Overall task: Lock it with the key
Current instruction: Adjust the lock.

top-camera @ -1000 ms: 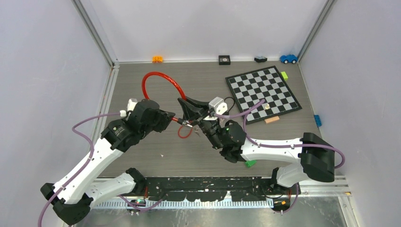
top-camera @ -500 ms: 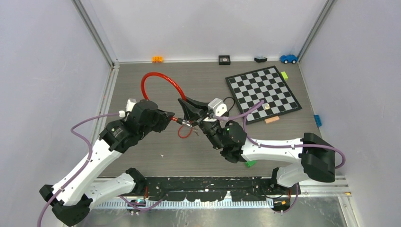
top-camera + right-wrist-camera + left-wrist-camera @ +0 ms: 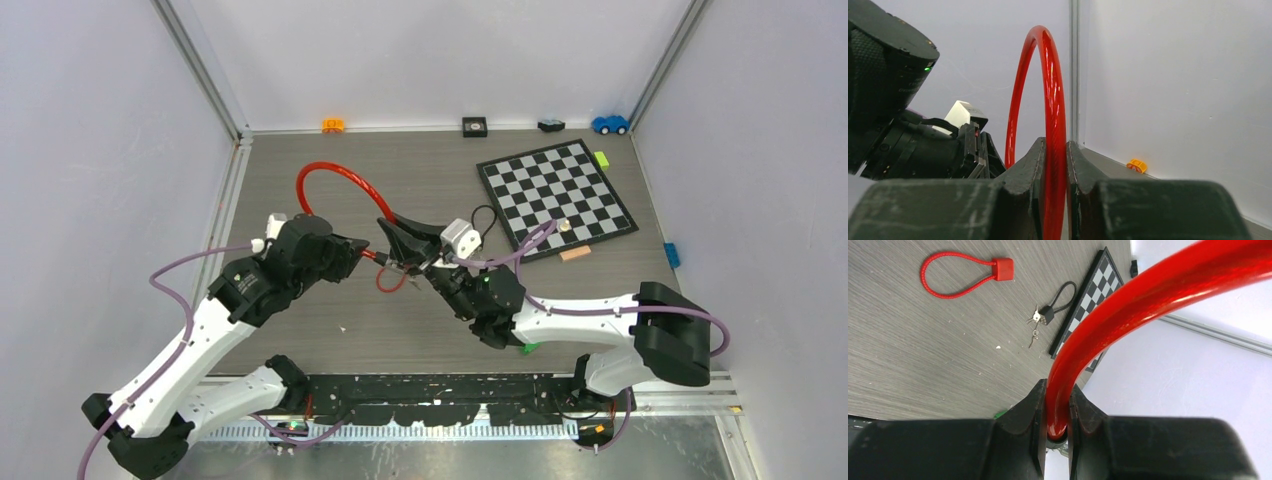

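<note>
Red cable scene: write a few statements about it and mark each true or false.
1. The left claw and the right claw are both shut on the red cable. True.
2. The blue toy car stands on the chessboard. False: it sits off the board, at the far right corner of the table.
3. A small black lock with keys lies on the table beside the chessboard. True.
4. The chessboard lies on the left arm's side. False: it lies on the right arm's side.
</note>
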